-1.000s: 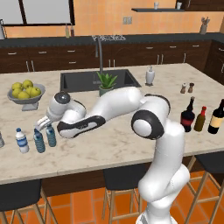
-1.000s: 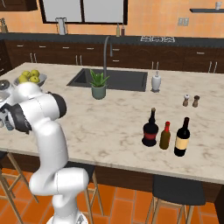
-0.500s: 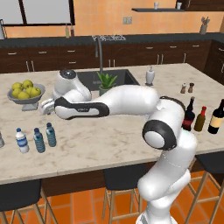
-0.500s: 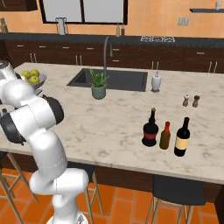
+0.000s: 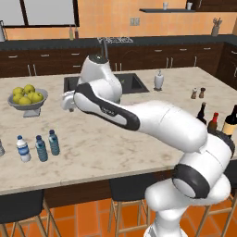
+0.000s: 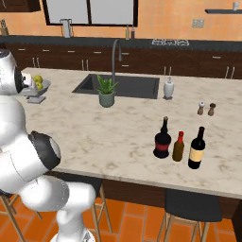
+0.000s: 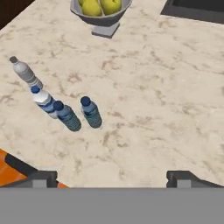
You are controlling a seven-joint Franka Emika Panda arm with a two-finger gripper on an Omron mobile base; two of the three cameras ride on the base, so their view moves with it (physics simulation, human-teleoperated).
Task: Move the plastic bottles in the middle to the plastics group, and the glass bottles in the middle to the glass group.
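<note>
The gripper hangs high above the marble counter with its two dark finger tips standing far apart, so it is open and holds nothing. Below it, in the hand view, two plastic bottles of translucent blue with blue caps stand upright side by side, close together but not touching, and just beside them stands the white bottle with a blue label, which marks the plastics group. A little further along the same row there is a grey bottle with a dark cap. In the left base view the same bottles stand near the front left edge of the counter, the two blue ones next to the blue-labelled one. A grey bowl on a foot stands behind them, well apart, and it holds several yellow-green fruits. On the other end of the counter, in the right base view, the near-black glass bottle with a red band stands upright just beside the slim brown bottle with a red cap and the taller wine bottle with a pale label; these three form one short row. Further back I see a potted plant at the edge of the sink, a white soap dispenser, and two small shakers.
</note>
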